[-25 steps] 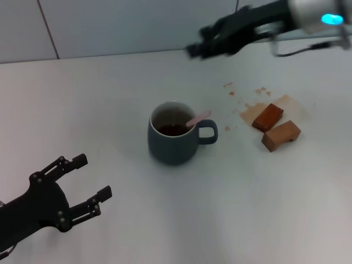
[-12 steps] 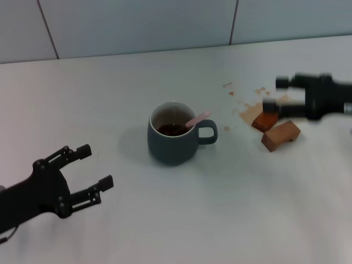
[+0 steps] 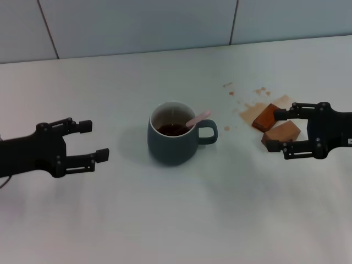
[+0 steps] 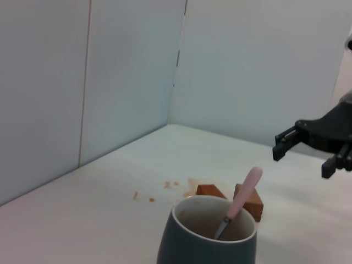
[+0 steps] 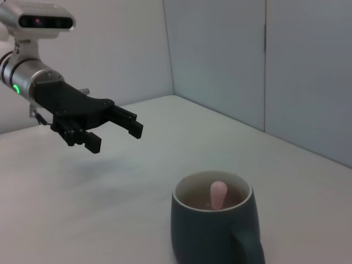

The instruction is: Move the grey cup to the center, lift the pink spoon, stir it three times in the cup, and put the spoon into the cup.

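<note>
The grey cup (image 3: 171,141) stands upright in the middle of the table, its handle toward my right arm, with dark liquid inside. The pink spoon (image 3: 198,118) rests in it, its handle leaning on the rim by the cup's handle. Left of the cup, well apart from it, my left gripper (image 3: 94,141) hovers open and holds nothing. To the cup's right, my right gripper (image 3: 276,130) is open and empty. The left wrist view shows the cup (image 4: 206,245), the spoon (image 4: 243,193) and the right gripper (image 4: 304,158) behind. The right wrist view shows the cup (image 5: 212,231), the spoon (image 5: 218,193) and the left gripper (image 5: 116,137).
Two brown wooden blocks (image 3: 268,116) (image 3: 287,131) lie right of the cup, well below the right gripper's fingertips. Brown spill stains (image 3: 247,111) mark the table beside them. A tiled wall (image 3: 137,25) closes off the far edge.
The right arm swung from the far back down to hover near the wooden blocks. The left gripper rose and levelled, facing the cup. Cup and spoon stayed put.
</note>
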